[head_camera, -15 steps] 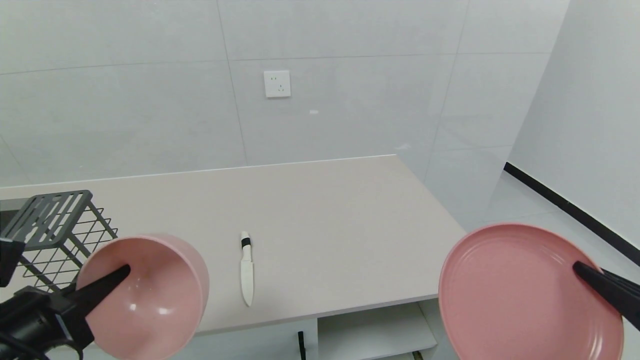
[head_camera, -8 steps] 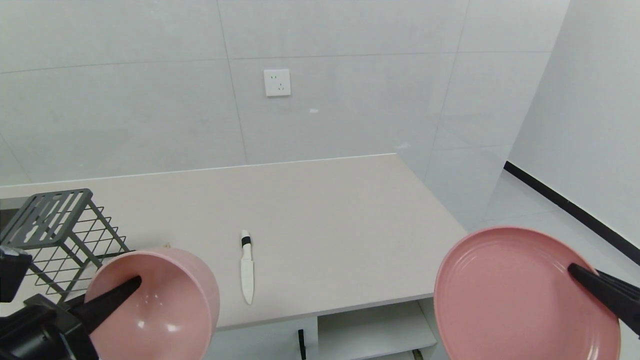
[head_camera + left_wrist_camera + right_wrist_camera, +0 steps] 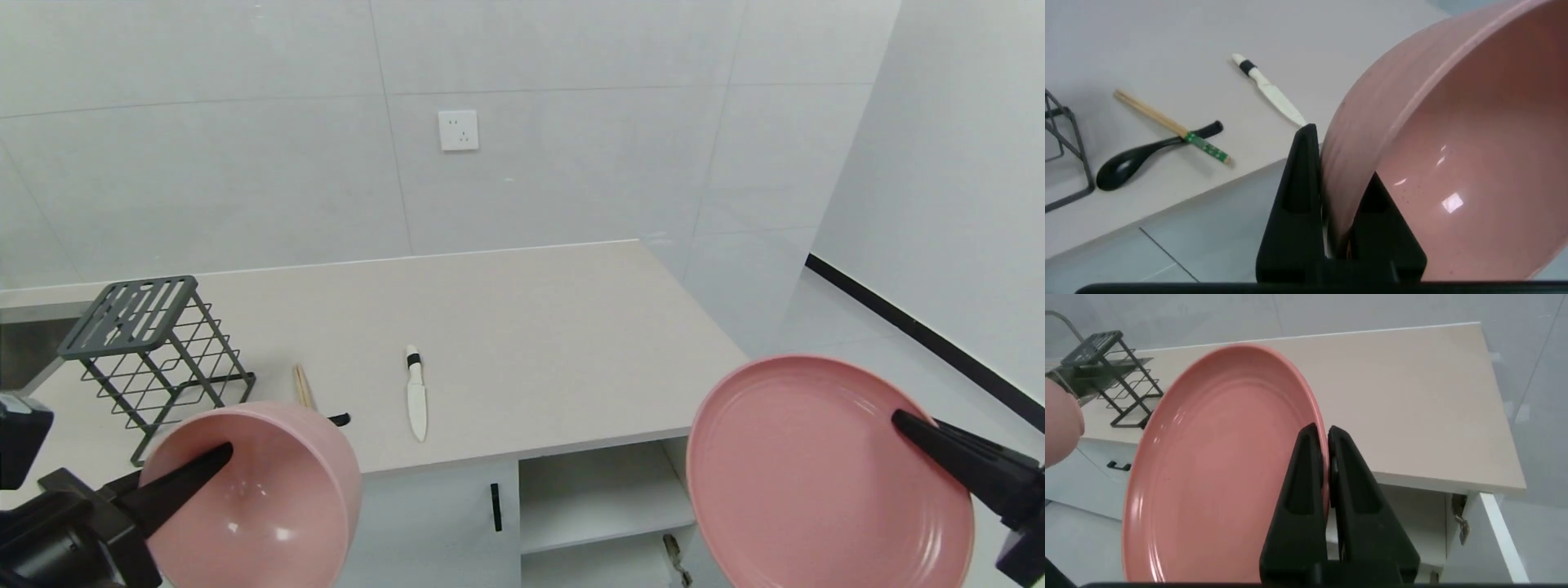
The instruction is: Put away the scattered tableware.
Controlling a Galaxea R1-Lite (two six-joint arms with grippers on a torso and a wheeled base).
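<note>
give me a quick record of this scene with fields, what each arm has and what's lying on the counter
left end effector: shut on rim of pink bowl, held tilted in front of the counter
right end effector: shut on rim of pink plate, held tilted past the counter's right end
loose on counter: white knife, chopsticks, black spoon
chopsticks and spoon: crossing each other, apart from the knife
holder: wire rack, upright at the counter's left
below counter: open shelf
</note>
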